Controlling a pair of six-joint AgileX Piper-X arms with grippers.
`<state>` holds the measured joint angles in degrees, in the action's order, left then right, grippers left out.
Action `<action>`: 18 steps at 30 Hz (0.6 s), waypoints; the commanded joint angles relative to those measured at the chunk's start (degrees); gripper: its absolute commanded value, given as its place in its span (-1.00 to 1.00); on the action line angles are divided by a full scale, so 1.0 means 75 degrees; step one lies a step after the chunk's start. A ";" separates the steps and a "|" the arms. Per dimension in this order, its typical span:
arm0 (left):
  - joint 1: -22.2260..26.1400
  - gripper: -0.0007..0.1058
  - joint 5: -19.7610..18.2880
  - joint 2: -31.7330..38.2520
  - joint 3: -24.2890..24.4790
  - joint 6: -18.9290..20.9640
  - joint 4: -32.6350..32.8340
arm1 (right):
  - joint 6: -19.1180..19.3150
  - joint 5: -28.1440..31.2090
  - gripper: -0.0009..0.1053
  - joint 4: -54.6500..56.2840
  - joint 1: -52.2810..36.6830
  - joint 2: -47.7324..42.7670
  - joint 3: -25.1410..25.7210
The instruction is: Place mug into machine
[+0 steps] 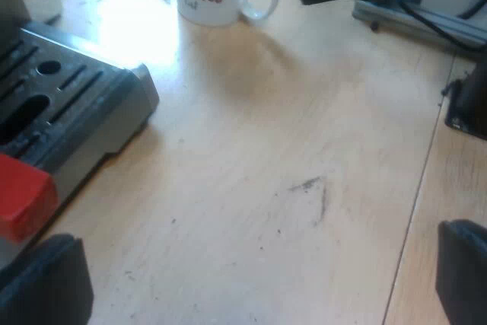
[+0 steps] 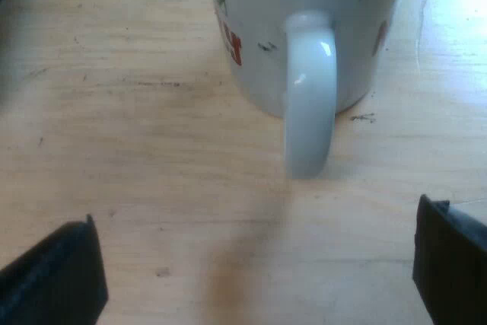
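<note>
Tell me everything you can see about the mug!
The mug is white and glossy, like ceramic, with red lettering and small dark marks on its side. It stands upright on the wooden table, apart from the machine. Its looped handle points at the right gripper, whose jaws are open and not touching it. Only the table touches it.

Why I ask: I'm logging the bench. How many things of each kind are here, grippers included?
Mug: 1
Espresso machine: 1
Holder, its red handle end at the machine's front: 1
Grippers: 2, the left gripper and the right gripper
Total: 5
</note>
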<state>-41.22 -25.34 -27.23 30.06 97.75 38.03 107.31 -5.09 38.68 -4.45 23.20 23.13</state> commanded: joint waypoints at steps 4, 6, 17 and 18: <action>-0.0026 0.79 -0.0087 -0.0252 -0.0255 -0.0056 -0.0587 | 0.0070 -0.0005 0.58 -0.2433 0.0012 -0.0015 -0.1376; -0.0026 0.79 -0.0087 -0.0262 -0.0519 -0.0056 -0.0931 | 0.0070 0.0007 0.58 -0.2793 0.0012 -0.0015 -0.1618; -0.0026 0.79 -0.0087 -0.0262 -0.1636 0.0017 -0.2187 | -0.0176 0.0260 0.54 -0.4772 0.0012 0.0919 -0.2223; -0.0026 0.79 -0.0087 -0.0262 -0.1658 0.0028 -0.2184 | -0.0176 0.0338 0.53 -0.4982 0.0012 0.1045 -0.2223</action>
<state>-41.27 -25.40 -29.07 17.87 97.30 22.57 106.14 -3.30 3.21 -4.45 30.52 6.30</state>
